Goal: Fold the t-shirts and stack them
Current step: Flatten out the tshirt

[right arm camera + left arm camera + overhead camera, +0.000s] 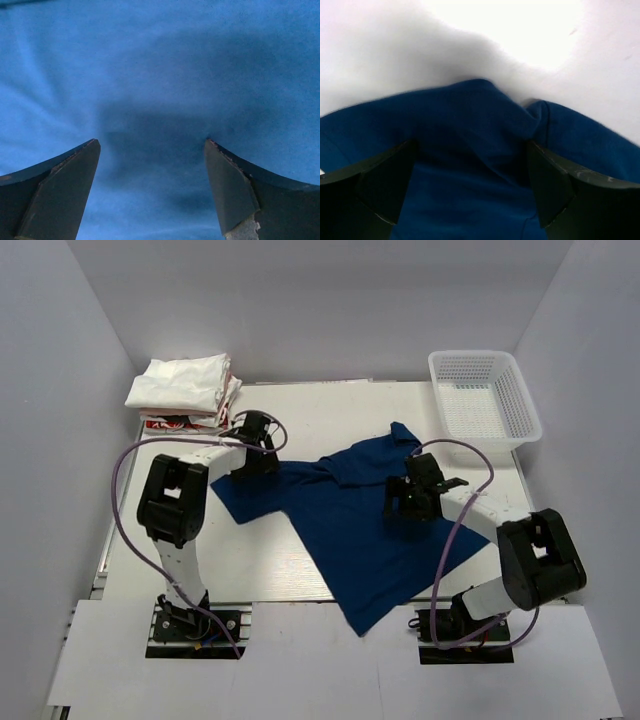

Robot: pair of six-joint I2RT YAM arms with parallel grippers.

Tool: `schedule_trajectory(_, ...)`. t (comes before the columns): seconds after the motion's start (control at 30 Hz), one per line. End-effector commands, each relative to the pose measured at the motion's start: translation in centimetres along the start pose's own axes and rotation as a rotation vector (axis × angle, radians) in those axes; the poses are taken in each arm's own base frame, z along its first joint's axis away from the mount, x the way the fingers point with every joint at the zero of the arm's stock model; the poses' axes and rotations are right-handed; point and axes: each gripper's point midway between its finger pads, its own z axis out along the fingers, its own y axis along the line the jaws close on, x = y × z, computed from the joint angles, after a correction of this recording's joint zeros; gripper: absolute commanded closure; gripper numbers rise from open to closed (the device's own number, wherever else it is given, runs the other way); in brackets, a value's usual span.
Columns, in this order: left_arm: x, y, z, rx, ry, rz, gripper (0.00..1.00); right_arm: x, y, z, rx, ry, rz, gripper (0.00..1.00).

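Note:
A large navy blue t-shirt (350,520) lies spread and rumpled across the middle of the table. Folded white t-shirts (182,385) sit stacked at the back left, with a red-printed one (165,422) at the bottom of the pile. My left gripper (258,445) stands open over the navy shirt's left sleeve edge; in the left wrist view a raised fold of blue cloth (480,130) lies between its spread fingers (545,180). My right gripper (412,495) hangs open low over the shirt's body, and flat blue cloth (160,90) fills the right wrist view.
A white plastic mesh basket (486,400) stands at the back right corner. White walls close in the table on the left, back and right. Both arm bases (195,625) are bolted at the near edge.

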Motion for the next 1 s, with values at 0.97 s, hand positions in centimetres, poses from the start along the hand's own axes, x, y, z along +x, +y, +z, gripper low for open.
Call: schedule_trajectory(0.97, 2.6, -7.4, -15.7, 0.317, -0.068, 0.327, 0.0, -7.3, 7.8, -2.6, -0.314, -0.18, -0.003, 0.1)
